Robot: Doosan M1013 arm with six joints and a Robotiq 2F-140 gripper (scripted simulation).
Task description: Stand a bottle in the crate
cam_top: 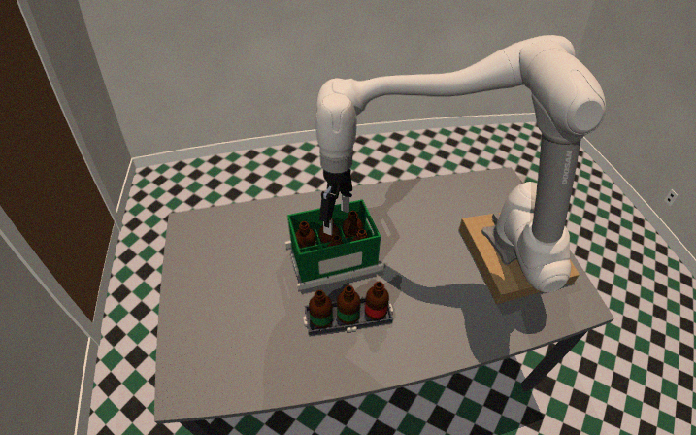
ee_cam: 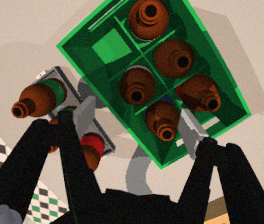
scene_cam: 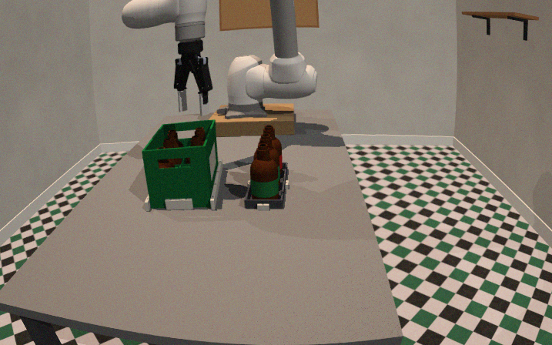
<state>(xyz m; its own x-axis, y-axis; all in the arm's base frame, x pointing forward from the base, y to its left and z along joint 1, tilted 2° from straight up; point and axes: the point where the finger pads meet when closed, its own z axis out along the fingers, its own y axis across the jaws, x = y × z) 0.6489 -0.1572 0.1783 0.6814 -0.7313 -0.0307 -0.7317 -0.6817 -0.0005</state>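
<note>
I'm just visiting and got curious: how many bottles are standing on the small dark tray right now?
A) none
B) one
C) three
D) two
C: the top view shows three bottles in a row on the tray, two with green labels and one with a red label.

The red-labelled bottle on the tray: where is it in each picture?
Top: red-labelled bottle, right end of the tray's row, below the green crate.
Exterior: mostly hidden behind the front bottle; a red sliver, right of the crate.
Wrist: lower left, between the black fingers.
Shared landmark: the green crate.
</note>
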